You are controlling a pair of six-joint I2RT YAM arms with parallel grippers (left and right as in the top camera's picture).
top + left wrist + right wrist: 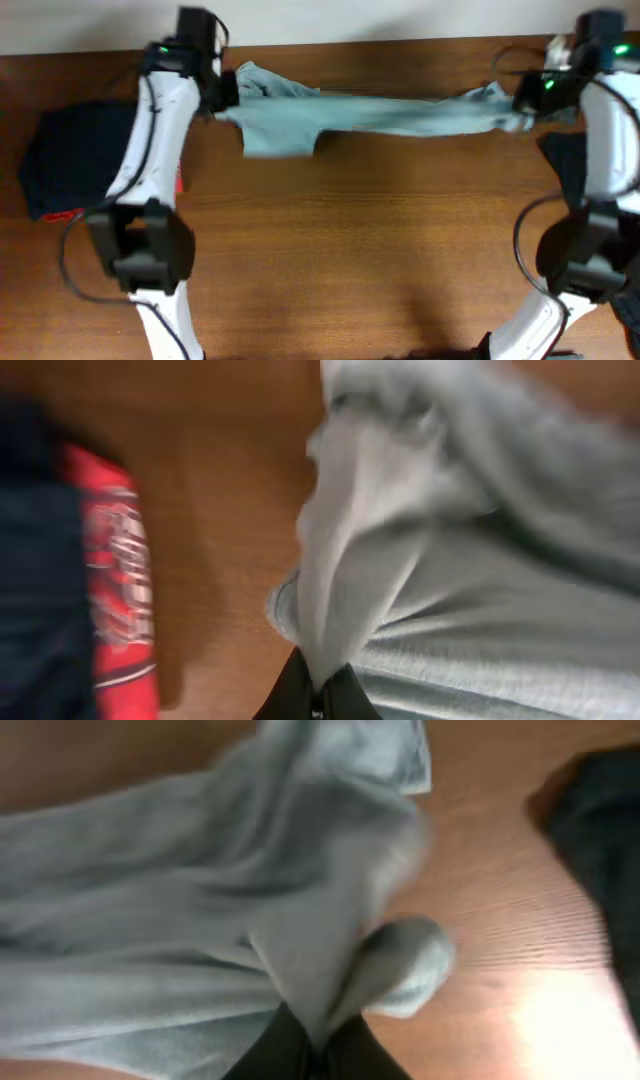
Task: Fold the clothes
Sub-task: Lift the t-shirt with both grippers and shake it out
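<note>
Now a pale grey-blue T-shirt (380, 112) is pulled out long near the far side of the brown tabletop (350, 250), left end effector (228, 92) pinched tight on one end, right end effector (522, 100) pinched tight on the other end, folded navy and red clothes (60, 165) at the left, dark cloth (570, 165) at the right.

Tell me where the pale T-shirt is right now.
Overhead, the T-shirt is stretched across the table's far side, one end pinched in the left gripper, the other in the right gripper.
</note>
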